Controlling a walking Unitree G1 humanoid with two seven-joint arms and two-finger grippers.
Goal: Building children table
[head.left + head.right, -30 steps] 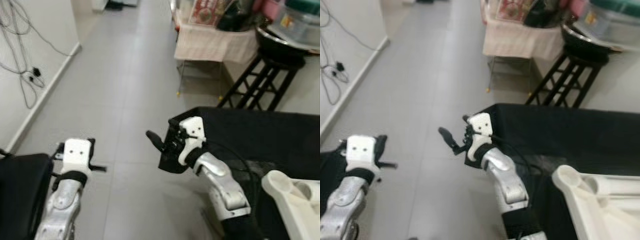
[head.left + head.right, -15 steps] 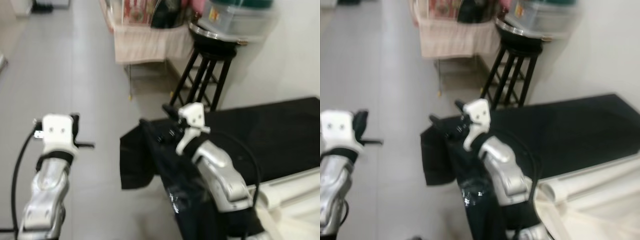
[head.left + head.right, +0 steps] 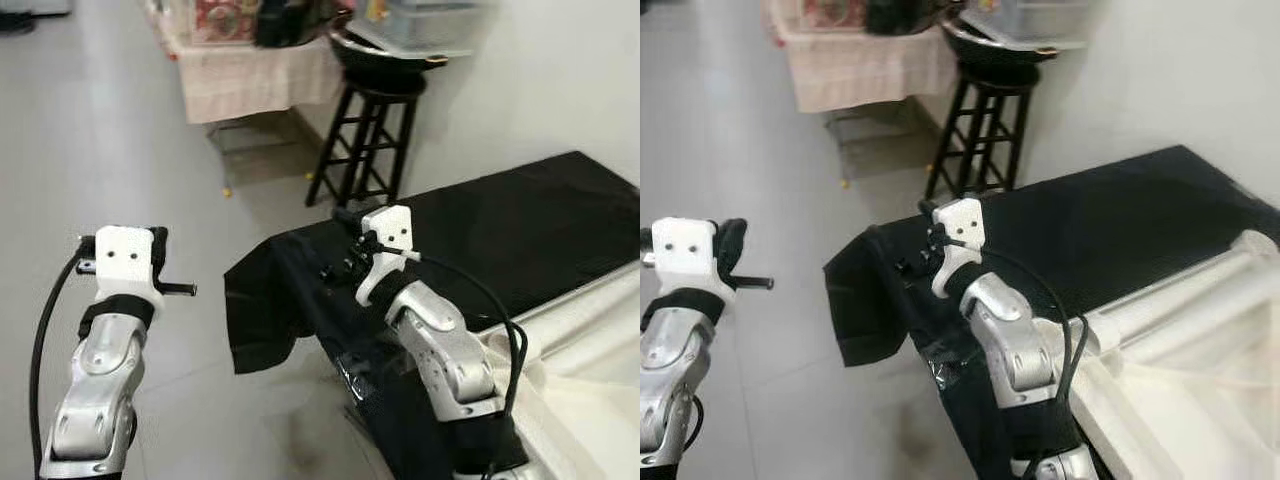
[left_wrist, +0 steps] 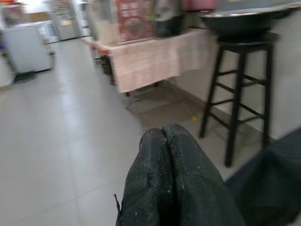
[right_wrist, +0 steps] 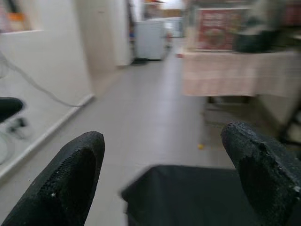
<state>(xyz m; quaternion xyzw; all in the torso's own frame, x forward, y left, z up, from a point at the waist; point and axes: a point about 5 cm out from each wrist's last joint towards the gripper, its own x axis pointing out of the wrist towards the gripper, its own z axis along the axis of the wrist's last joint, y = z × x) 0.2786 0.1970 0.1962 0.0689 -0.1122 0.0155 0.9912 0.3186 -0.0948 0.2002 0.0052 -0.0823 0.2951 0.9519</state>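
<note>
My left gripper (image 4: 171,179) hangs over grey tiled floor, left of the black cloth-covered surface (image 3: 520,230), jaws pressed together and empty. My right gripper (image 5: 164,179) sits above that surface's far-left corner, jaws spread wide, holding nothing. My view has swung right within the last second, so the cream-white plastic table piece (image 3: 1200,330) now lies across the cloth's right side: probably my next pickup.
</note>
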